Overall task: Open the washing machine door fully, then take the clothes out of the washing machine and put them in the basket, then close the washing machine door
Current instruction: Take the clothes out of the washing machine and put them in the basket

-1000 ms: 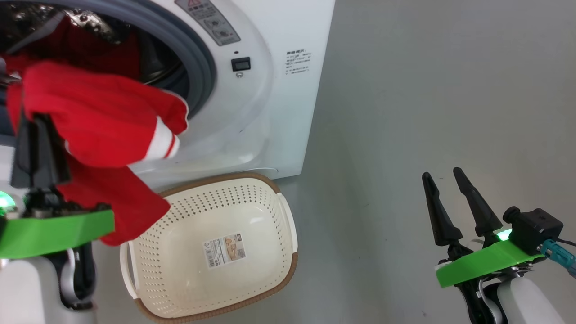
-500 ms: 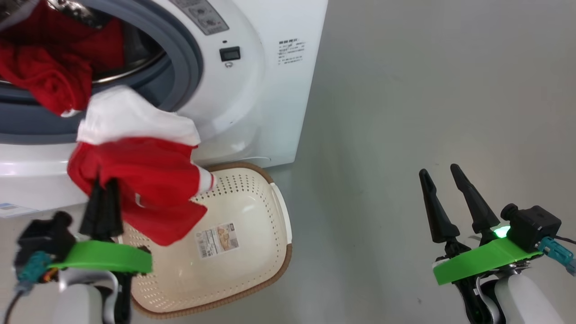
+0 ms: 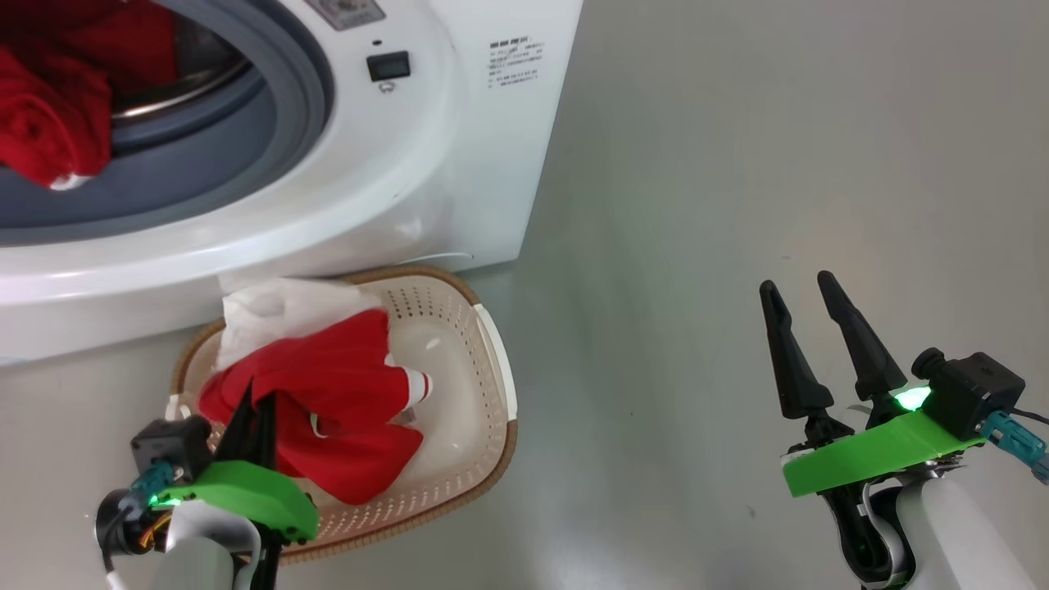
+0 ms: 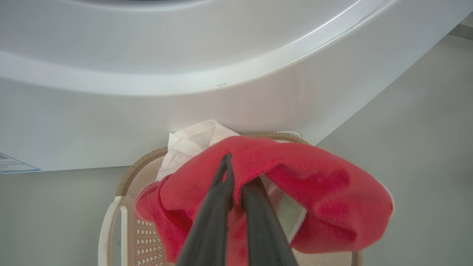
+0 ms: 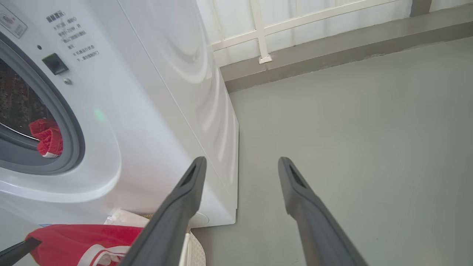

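- So, the left tool [image 3: 256, 403] is clamped tight on a red garment [image 3: 344, 385], fingers nearly together with the fabric draped over their tips.
- That garment hangs down into the basket [image 3: 494, 360], white trim bunched at the side nearest the washing machine [image 3: 393, 188]; can't tell if it's resting on the bottom.
- The basket sits on the floor [image 3: 737, 164], right up against the machine's front.
- More red clothes [image 3: 45, 135] lie in the drum [image 3: 188, 78], spilling onto the grey rubber ring [image 3: 205, 156].
- The right tool [image 3: 795, 283] is spread wide, holding nothing, well off to the right over the floor, dark fingers pointing up in the head view.
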